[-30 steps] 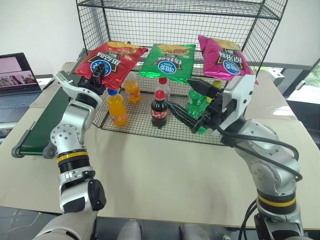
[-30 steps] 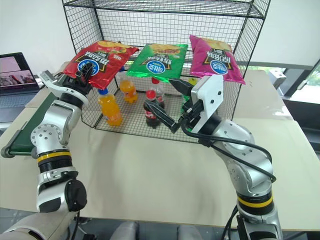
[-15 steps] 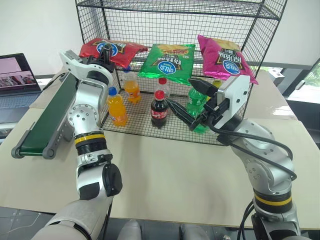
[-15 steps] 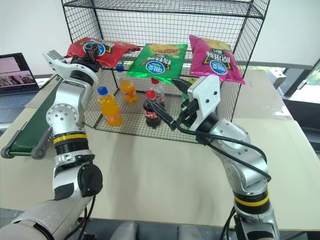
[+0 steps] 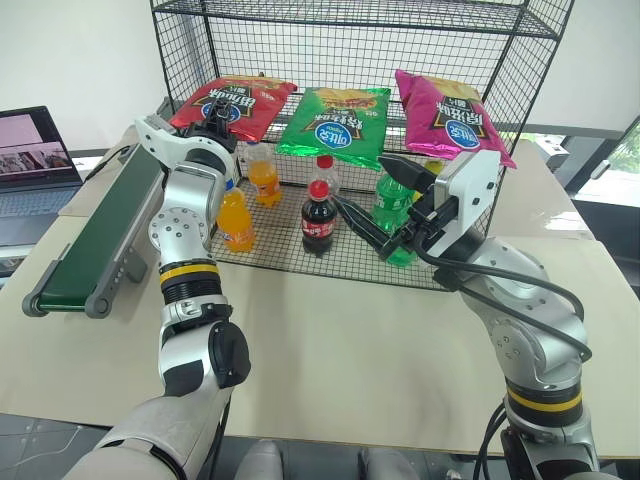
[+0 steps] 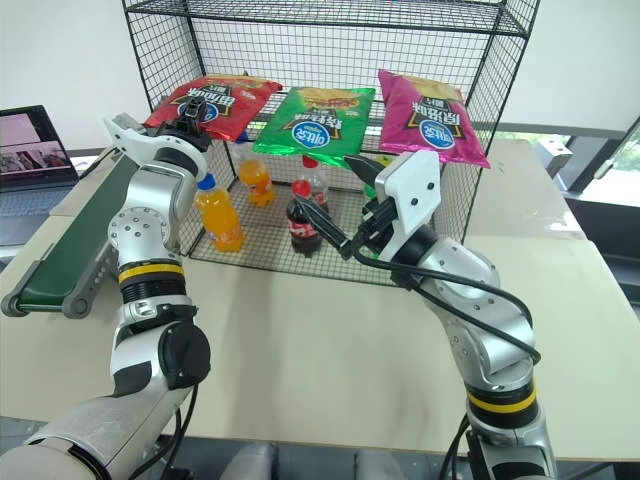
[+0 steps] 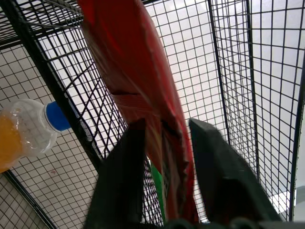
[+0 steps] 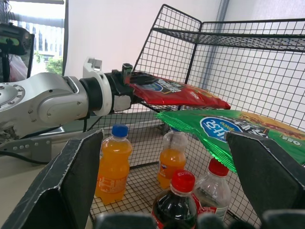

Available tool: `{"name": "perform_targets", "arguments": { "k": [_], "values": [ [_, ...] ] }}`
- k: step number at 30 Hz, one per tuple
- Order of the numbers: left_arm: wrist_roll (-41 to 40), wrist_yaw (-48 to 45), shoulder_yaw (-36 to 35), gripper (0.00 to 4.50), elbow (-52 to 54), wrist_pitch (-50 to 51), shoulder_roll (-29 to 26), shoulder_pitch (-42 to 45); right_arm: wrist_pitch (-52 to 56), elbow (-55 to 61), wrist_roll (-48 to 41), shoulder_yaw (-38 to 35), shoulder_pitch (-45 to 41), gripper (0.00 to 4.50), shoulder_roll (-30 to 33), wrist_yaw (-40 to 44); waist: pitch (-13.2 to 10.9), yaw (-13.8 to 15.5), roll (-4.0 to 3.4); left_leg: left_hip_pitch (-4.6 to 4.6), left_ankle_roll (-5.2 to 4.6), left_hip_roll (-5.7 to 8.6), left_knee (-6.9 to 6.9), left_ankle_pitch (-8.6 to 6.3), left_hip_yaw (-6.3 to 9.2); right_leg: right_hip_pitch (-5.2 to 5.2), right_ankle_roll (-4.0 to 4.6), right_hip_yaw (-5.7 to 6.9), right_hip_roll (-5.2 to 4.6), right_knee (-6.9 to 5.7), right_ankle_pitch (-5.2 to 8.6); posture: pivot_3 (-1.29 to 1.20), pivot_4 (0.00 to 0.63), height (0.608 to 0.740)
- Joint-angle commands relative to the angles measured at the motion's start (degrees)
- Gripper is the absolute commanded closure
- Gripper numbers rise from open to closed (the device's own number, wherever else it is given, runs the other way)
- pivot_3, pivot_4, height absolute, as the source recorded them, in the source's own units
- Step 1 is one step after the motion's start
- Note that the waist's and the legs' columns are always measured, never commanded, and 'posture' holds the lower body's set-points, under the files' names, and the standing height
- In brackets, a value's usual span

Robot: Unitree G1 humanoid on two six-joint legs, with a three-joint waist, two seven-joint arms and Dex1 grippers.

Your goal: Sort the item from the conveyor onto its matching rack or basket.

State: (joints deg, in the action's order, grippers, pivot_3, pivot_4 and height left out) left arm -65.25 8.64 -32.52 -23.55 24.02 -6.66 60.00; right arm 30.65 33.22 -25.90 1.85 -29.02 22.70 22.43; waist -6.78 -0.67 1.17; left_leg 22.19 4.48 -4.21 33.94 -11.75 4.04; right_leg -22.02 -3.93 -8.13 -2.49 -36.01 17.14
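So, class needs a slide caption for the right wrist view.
Left hand places red chip bag on the rack beside the green bag.

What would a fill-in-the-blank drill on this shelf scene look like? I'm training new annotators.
1. On the rack, the green bag lies between the magenta bag and the ____ bag.
2. The left gripper is at the near edge of the ____ chip bag.
3. The right gripper's jaws stand ____.
4. The cola bottle has a ____ cap.

Missing: red; red; open; red

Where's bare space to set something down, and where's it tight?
Free: the beige table in front of the basket, and the conveyor belt. Crowded: the rack, with red bag, green bag and magenta bag side by side; bottles crowd the basket.
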Motion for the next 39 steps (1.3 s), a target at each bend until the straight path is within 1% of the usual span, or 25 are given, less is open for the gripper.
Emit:
{"name": "perform_targets", "arguments": {
  "k": [1,3,4,9,15,18,20,21,22,24,25,27,28,30,32,34,39],
  "values": [
    [-0.6,0.4,0.4,1.00,5.2,1.4,-0.1,-0.5,-0.1,2.3,-0.3,-0.8,-0.3,0.00,-0.1,-0.1,0.0,0.0,0.00,0.00,0.00,0.00,0.00,0.00,0.00,0.00,0.00,0.00,0.00,0.00,0.00,0.00,0.150,0.740],
    [-0.8,1.4,0.6,0.27,7.6,2.4,-0.1,-1.7,-0.3,2.1,-0.3,-0.8,-0.2,0.00,0.0,0.1,0.0,0.0,0.00,-0.01,0.00,0.00,0.00,0.00,0.00,0.00,0.00,-0.01,0.00,-0.02,0.00,0.00,0.150,0.740],
    [-1.0,2.1,0.6,0.11,8.9,2.9,-0.1,-2.3,-0.4,2.0,-0.3,-0.8,-0.2,0.00,0.0,0.2,0.0,0.0,0.00,-0.02,0.01,0.00,0.00,0.00,0.00,0.00,0.00,-0.01,0.00,-0.01,0.00,0.00,0.150,0.740],
    [-3.3,7.6,0.6,0.11,17.7,5.7,1.1,-7.0,-0.6,1.7,-0.4,-0.5,-0.3,0.00,-0.2,0.5,0.0,0.0,0.00,-0.04,0.01,0.00,0.00,0.01,0.00,0.01,0.00,-0.02,0.00,-0.05,0.00,0.00,0.150,0.740],
    [-9.9,16.1,1.1,0.11,29.6,10.0,1.2,-14.2,-0.8,1.3,-0.6,-0.5,-0.1,0.00,-0.5,1.3,0.0,0.0,0.00,-0.04,0.01,0.00,0.03,0.01,0.03,0.03,0.00,-0.02,-0.01,-0.08,-0.01,0.00,0.150,0.740],
    [-14.8,14.7,3.3,0.11,35.3,17.7,-4.9,-20.4,-0.8,1.4,-0.6,-0.6,1.1,0.00,-0.2,2.0,0.0,-0.1,0.00,-0.07,0.01,0.00,0.03,0.00,0.04,0.04,0.01,-0.02,0.00,-0.12,-0.01,0.00,0.150,0.740],
    [-14.2,8.7,5.5,0.11,39.1,24.0,-13.3,-26.7,-1.2,1.8,-0.3,-1.0,3.3,0.00,0.8,3.0,0.0,-0.2,-0.02,-0.09,0.01,0.00,0.00,0.01,0.04,0.04,0.00,-0.02,0.00,-0.12,-0.01,0.00,0.150,0.740],
    [-13.7,6.4,6.6,0.11,40.3,25.8,-16.5,-28.9,-1.4,2.0,-0.2,-1.2,4.2,0.00,1.2,3.4,0.0,-0.3,-0.04,-0.15,0.01,0.00,-0.02,0.01,0.05,0.06,0.00,-0.03,0.00,-0.15,0.00,0.00,0.150,0.740],
    [-8.8,0.6,9.8,0.11,43.0,26.9,-21.9,-33.4,-2.1,2.3,0.3,-1.4,6.5,0.00,1.9,3.8,0.0,-0.4,-0.05,-0.16,0.01,0.00,-0.03,0.01,0.04,0.05,0.00,-0.02,0.00,-0.14,0.00,0.00,0.150,0.740],
    [-1.0,-7.3,15.0,0.11,46.4,26.2,-28.7,-40.3,-3.2,2.8,1.6,-1.5,10.6,0.00,2.9,4.2,0.0,-0.5,-0.14,-0.23,0.03,0.00,-0.11,0.00,0.04,0.06,0.02,-0.03,0.00,-0.12,0.01,0.00,0.150,0.740],
    [1.7,-9.9,16.6,0.11,47.4,25.4,-30.5,-42.4,-3.6,3.0,2.1,-1.5,11.9,0.00,3.2,4.2,0.0,-0.3,-0.19,-0.22,0.03,0.00,-0.11,0.00,0.03,0.05,0.04,-0.02,-0.01,-0.06,0.02,0.00,0.150,0.740],
    [10.3,-14.5,21.1,0.11,48.6,20.1,-32.7,-46.8,-5.3,3.2,6.2,-0.3,15.3,0.00,4.6,3.3,-0.1,0.2,-0.28,-0.15,0.08,0.01,-0.10,0.02,0.03,0.04,0.05,-0.01,-0.02,0.00,0.04,0.00,0.150,0.740],
    [16.9,-17.0,24.4,0.11,48.1,15.3,-33.4,-48.9,-5.6,3.2,8.8,0.2,17.7,0.00,4.5,1.3,-0.1,0.3,-0.27,-0.10,0.09,0.02,-0.12,0.02,0.03,0.01,0.05,-0.01,-0.02,0.00,0.04,0.00,0.150,0.740],
    [26.9,-20.6,29.9,0.11,46.0,8.5,-34.3,-51.4,-5.2,3.3,12.5,1.1,22.2,0.00,3.8,-2.0,-0.1,0.4,-0.23,-0.10,0.13,0.02,-0.12,0.05,0.03,0.01,0.06,-0.01,-0.01,0.03,0.04,0.00,0.150,0.740],
    [33.3,-23.6,33.3,0.11,43.6,3.3,-33.9,-52.8,-5.5,3.3,15.2,2.3,26.5,0.00,3.0,-3.8,-0.1,0.3,-0.23,-0.15,0.14,0.02,-0.12,0.04,0.03,0.00,0.11,-0.02,-0.01,0.08,0.08,0.00,0.150,0.740],
    [37.0,-25.9,34.4,0.11,42.0,-0.4,-32.9,-53.3,-6.2,3.3,16.5,2.7,28.7,0.00,2.2,-4.6,-0.1,0.0,-0.24,0.05,0.13,0.02,-0.12,0.04,0.03,-0.11,0.10,-0.05,0.00,0.07,0.07,0.00,0.150,0.740],
    [43.8,-29.3,36.6,0.11,35.7,-6.4,-29.3,-53.1,-7.8,2.5,19.8,2.5,34.8,0.00,0.1,-7.3,-0.1,-0.2,-0.25,0.02,0.05,0.02,-0.12,0.00,0.03,-0.07,0.09,-0.06,0.00,0.06,0.09,0.00,0.150,0.740]
  ]
}}
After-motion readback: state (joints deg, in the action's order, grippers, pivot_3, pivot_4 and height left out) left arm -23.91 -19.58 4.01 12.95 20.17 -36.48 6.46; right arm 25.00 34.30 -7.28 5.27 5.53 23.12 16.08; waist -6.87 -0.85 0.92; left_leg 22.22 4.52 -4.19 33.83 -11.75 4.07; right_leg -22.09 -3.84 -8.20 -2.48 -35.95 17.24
